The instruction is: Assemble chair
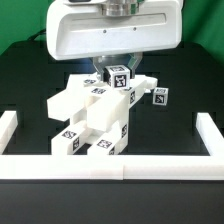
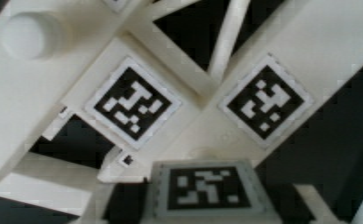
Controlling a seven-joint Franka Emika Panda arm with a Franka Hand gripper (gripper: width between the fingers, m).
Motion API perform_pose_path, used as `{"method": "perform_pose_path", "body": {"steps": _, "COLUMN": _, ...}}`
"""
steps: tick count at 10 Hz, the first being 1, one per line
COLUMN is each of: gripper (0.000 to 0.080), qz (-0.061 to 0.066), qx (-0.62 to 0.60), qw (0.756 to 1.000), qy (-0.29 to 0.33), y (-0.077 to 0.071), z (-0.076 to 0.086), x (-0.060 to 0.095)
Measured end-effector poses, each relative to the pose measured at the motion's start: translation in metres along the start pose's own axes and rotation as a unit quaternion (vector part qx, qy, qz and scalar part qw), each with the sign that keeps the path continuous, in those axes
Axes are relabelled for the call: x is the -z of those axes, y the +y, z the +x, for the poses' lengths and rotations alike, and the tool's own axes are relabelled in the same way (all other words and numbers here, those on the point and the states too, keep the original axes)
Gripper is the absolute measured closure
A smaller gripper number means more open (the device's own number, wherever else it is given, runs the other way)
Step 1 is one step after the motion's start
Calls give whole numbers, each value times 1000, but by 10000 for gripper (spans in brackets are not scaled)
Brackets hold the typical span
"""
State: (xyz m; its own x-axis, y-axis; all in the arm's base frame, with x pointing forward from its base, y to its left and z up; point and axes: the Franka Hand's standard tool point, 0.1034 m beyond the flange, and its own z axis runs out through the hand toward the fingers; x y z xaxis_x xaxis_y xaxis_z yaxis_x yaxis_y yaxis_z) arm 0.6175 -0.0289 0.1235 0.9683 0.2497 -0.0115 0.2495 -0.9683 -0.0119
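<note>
The chair (image 1: pixel 92 118) stands partly joined in the middle of the black table: a flat white panel (image 1: pixel 78 98) with chunky tagged bars (image 1: pixel 100 138) reaching toward the front. My gripper (image 1: pixel 118 72) hangs straight down over its rear end. It is shut on a small tagged white chair piece (image 1: pixel 119 76) that sits against the assembly. In the wrist view the same piece (image 2: pixel 204 188) lies between my two dark fingers (image 2: pixel 135 192), so my gripper (image 2: pixel 210 196) holds it from both sides. Beyond it are two tagged faces of the chair (image 2: pixel 133 98).
A loose tagged white block (image 1: pixel 158 96) lies just to the exterior view's right of the assembly. The low white border wall (image 1: pixel 110 164) runs along the front and up both sides. My large white robot hand (image 1: pixel 112 30) hides the back of the table.
</note>
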Motion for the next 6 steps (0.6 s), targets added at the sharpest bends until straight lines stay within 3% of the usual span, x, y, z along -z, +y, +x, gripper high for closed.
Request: {"method": "perform_pose_path", "body": {"steps": 6, "gripper": 514, "qz": -3, "qx": 0, "qw": 1000, "qy": 4, "y": 3, "z": 4, "x": 1}}
